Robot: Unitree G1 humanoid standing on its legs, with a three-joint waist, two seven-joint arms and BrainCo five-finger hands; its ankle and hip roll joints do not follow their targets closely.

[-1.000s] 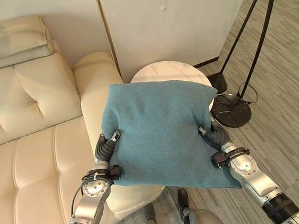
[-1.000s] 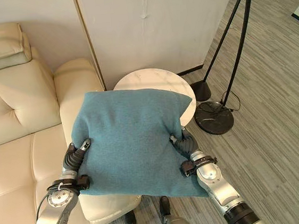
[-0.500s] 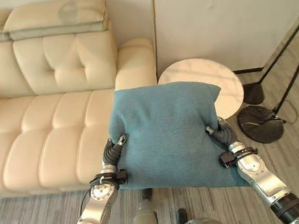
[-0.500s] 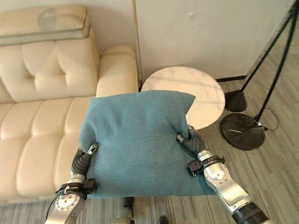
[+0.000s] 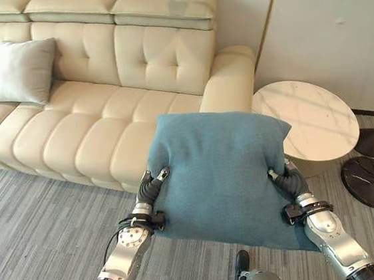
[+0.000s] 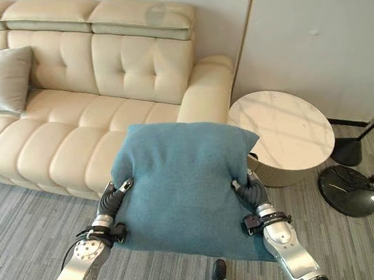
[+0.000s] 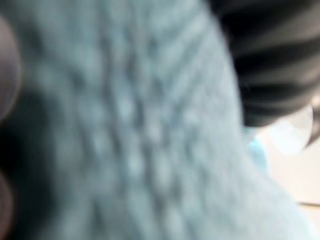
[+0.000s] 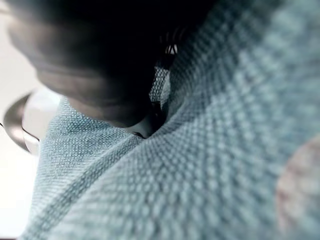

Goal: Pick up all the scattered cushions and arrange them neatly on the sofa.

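Left eye view showed the teal cushion (image 5: 220,173) held off the floor between my left hand (image 5: 150,186) and right hand (image 5: 286,181), in front of the cream sofa (image 5: 97,116) near its right armrest. Each thumb pinched a side edge; the fingers lay hidden behind the fabric. A grey cushion (image 5: 22,70) leaned upright against the sofa back at the far left. A round marble table (image 5: 306,124) stood beside the armrest. I could read no writing or labels anywhere.
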